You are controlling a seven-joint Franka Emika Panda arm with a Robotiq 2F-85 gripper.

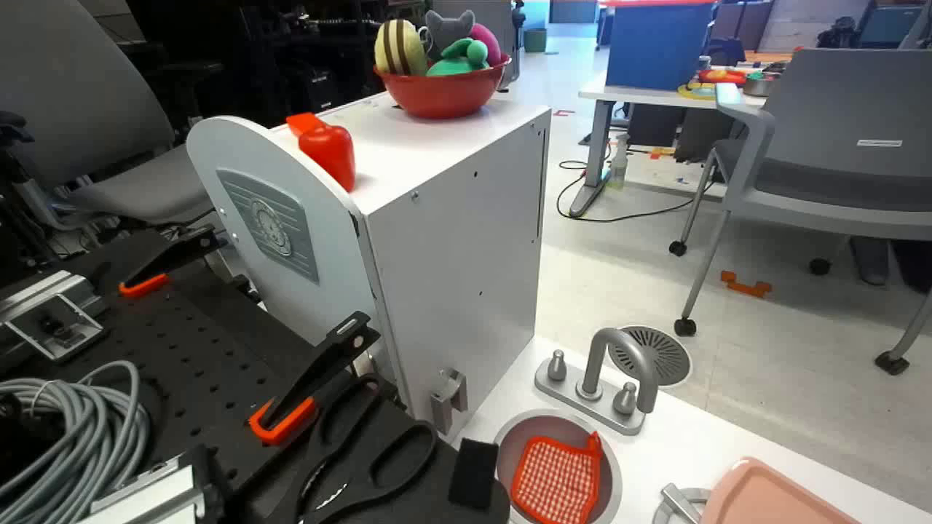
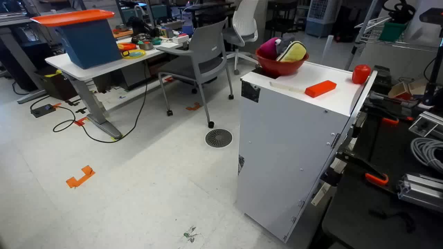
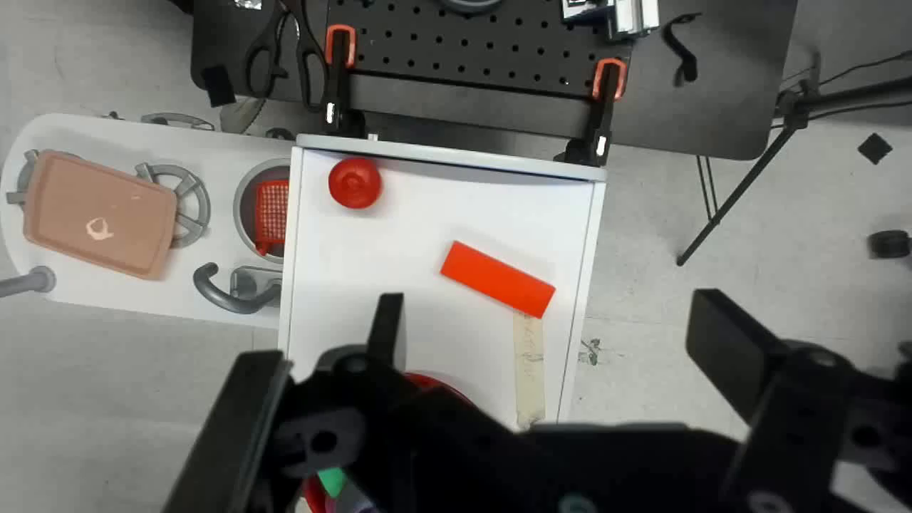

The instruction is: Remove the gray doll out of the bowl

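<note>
The gray doll (image 1: 449,30) sits in the red bowl (image 1: 440,98), its eared head above the rim, among a striped yellow toy (image 1: 400,49), a green toy (image 1: 453,67) and a magenta toy (image 1: 486,45). In an exterior view the gray doll (image 2: 284,44) shows behind the yellow toy in the bowl (image 2: 279,68). My gripper (image 3: 547,303) shows only in the wrist view, fingers wide apart, with nothing between them, above the white cabinet. The bowl's rim (image 3: 436,383) is mostly hidden behind the left finger; I cannot make out the doll there.
The bowl stands on the white cabinet top (image 3: 399,235). A red pepper-like toy (image 3: 355,183) and an orange block (image 3: 497,279) also lie there. A raised panel (image 1: 277,225) edges the top. Beside the cabinet are a toy faucet (image 1: 626,364) and a black table with clamps (image 1: 317,378).
</note>
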